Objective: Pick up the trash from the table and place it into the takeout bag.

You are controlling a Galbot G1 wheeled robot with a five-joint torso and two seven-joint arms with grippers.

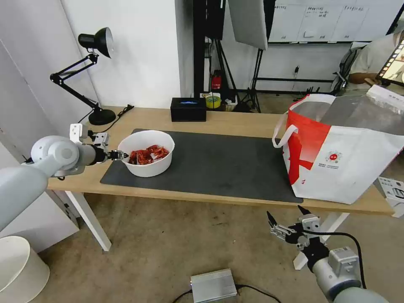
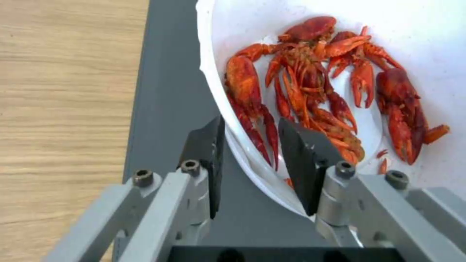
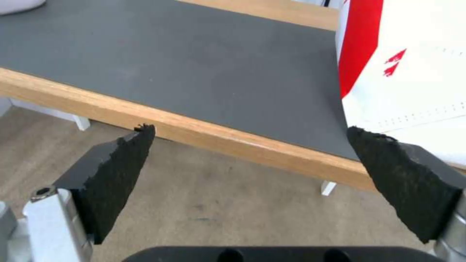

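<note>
The white bowl (image 1: 147, 169) of red crayfish shells (image 1: 148, 154) sits on the left end of the dark mat (image 1: 219, 164) on the table (image 1: 235, 120). My left gripper (image 1: 122, 155) is at the bowl's left rim. In the left wrist view the gripper (image 2: 250, 118) has narrowed on the bowl (image 2: 437, 36), one pad outside the wall and one inside beside the shells (image 2: 311, 83). The takeout bag (image 1: 349, 164) stands open at the table's right end. My right gripper (image 1: 285, 212) hangs open below the table's front edge, near the bag (image 3: 413, 72), with nothing between its fingers (image 3: 121, 163).
A black desk lamp (image 1: 99, 75) stands at the table's back left and a black box (image 1: 188, 109) at the back middle. On the floor are a white bin (image 1: 19, 269) at the left and a silver box (image 1: 213, 285) in front.
</note>
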